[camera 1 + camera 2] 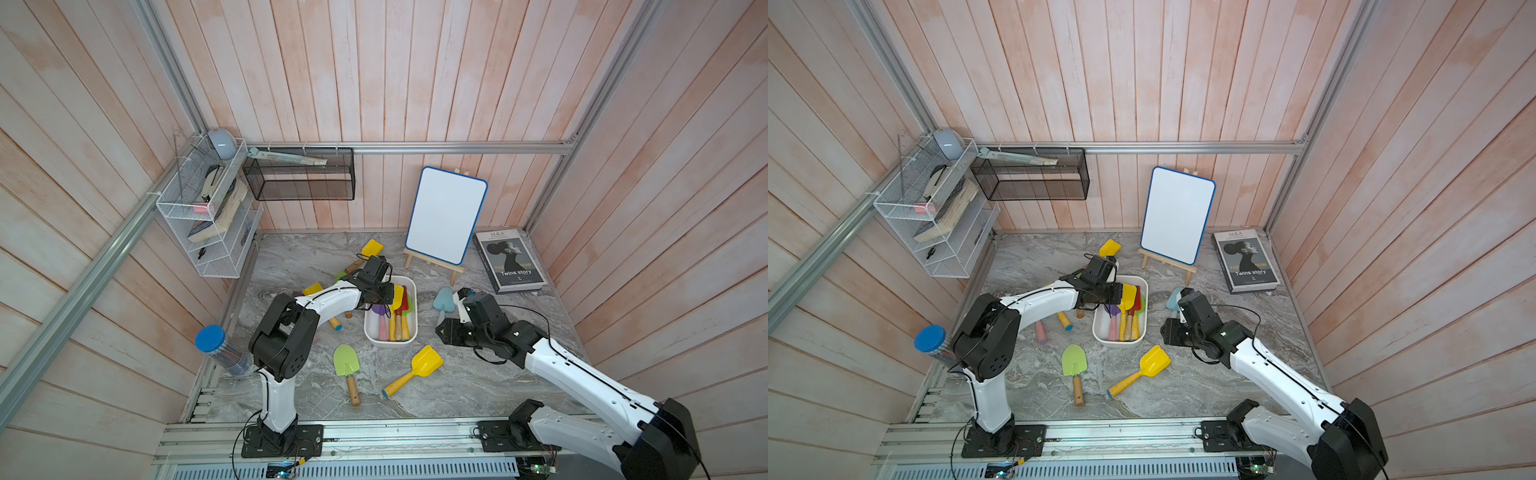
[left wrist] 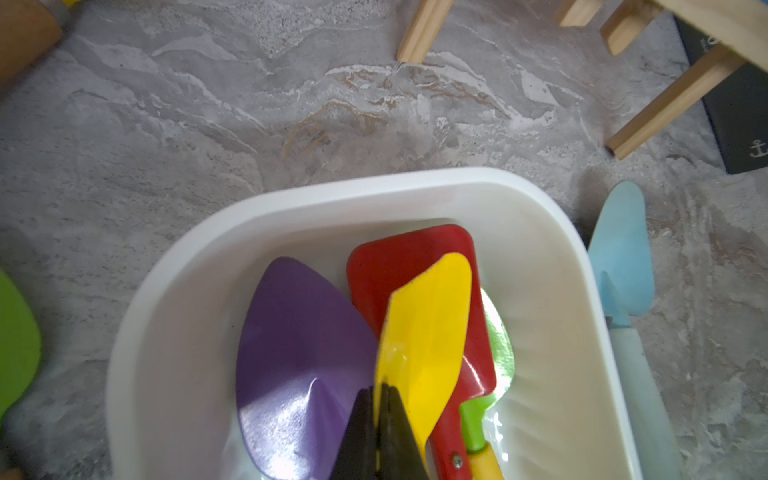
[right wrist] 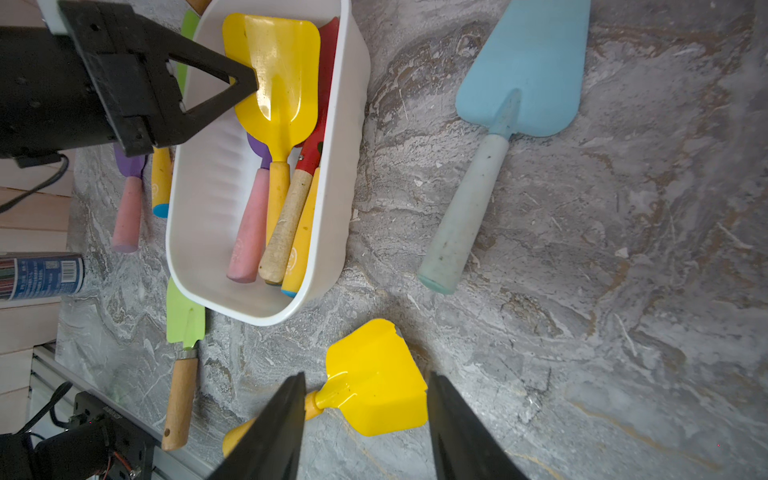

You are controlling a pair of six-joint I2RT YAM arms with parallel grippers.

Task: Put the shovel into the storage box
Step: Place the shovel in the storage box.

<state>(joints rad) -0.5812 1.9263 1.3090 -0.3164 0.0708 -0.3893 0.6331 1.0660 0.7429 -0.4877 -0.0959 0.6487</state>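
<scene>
Closest to the camera ran the aluminium rail [image 1: 374, 434] that carried both arm bases. Just past it the right claw [image 3: 365, 376] hung with its jaws apart and nothing between them, over the blade of a loose yellow shovel [image 3: 374, 395] lying flat on the table. A green shovel [image 1: 345, 360] lay off to that claw's left, well clear of it.

Farther on stood the storage box [image 2: 374, 183]. The left claw [image 2: 380, 388] reached down into its far end, jaws pressed together on the side edge of a yellow shovel [image 2: 424, 324]. That shovel ran lengthwise inside the box, over a red shovel [image 2: 407, 257], with a purple shovel [image 2: 299, 332] just to the claw's left. To the claw's right, outside the box wall and just beside it, lay a blue trowel [image 3: 528, 70].

The step in hand looked like the very end of a placement, since the gripped shovel seemed already down among the others. The next move would call for the left claw to part its jaws and rise straight up, so the thin blade was not dragged out with it. The right claw then seemed well placed to drop onto the loose shovel, probably nearer the neck than across the wide blade.
</scene>
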